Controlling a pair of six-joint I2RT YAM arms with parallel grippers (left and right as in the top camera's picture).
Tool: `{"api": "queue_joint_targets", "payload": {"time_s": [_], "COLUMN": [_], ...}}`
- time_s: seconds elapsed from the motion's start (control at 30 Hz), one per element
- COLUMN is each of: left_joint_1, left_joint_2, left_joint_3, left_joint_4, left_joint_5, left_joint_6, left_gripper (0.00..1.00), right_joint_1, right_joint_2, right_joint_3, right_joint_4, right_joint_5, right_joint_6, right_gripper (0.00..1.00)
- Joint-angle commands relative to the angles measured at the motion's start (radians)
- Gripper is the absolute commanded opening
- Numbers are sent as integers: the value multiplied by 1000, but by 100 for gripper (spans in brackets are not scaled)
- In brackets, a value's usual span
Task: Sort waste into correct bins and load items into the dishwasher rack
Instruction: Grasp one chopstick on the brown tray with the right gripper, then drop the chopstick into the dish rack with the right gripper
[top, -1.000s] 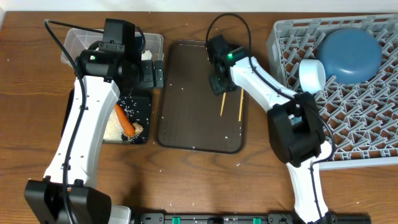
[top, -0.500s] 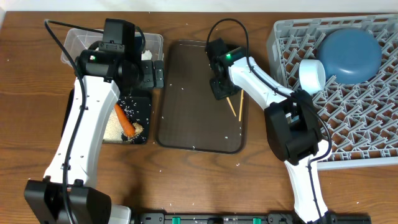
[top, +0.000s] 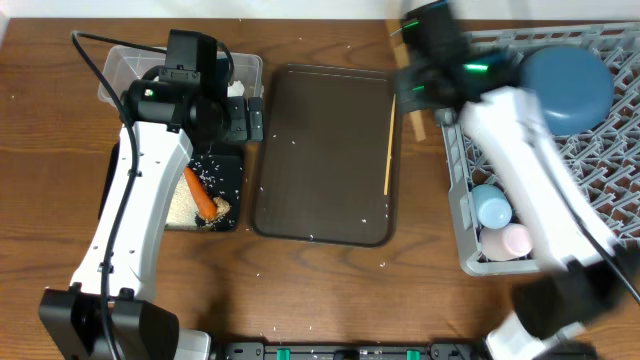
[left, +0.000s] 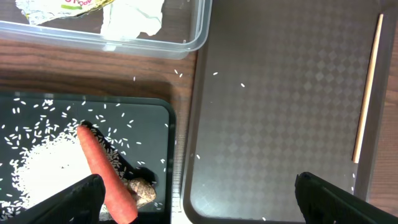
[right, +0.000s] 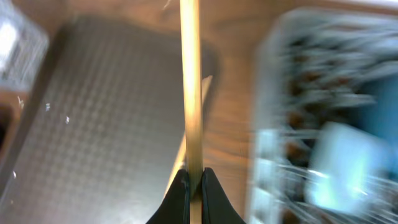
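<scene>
One chopstick is left on the brown serving tray seen from above; a second ago two lay there. My right end effector took the other and swung toward the dishwasher rack, so I think it goes in next. Inside I count one dark-blue bowl, two light-blue cups and one pink cup.

Left wrist: my left end effector gapes wide and empty above one carrot in the black tray.

Right wrist: the tips pinch one held chopstick.

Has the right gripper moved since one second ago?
Yes. The right gripper went off the brown tray, toward the grey rack, shut on one chopstick.
</scene>
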Motion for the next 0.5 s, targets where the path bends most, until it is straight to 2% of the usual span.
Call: {"api": "queue_joint_targets", "payload": {"time_s": [0.0, 0.23, 0.37, 0.47], "left_joint_1": [-2, -2, -2, -2], "left_joint_2": [6, 5, 5, 5], "left_joint_3": [3, 3, 3, 3], "left_joint_4": [-5, -5, -5, -5], "left_joint_5": [3, 3, 3, 3], "left_joint_6": [10, 10, 10, 10], "left_gripper": [98, 98, 98, 98], "right_joint_1": [-81, -235, -273, -286], "right_joint_2": [-27, 38, 108, 161], "right_joint_3": [-5, -42, -70, -75], "right_joint_4": [-52, -27, 35, 66], "right_joint_5": [63, 64, 27, -24], "right_joint_6": [-24, -108, -251, -303], "right_gripper": [1, 1, 1, 1]}}
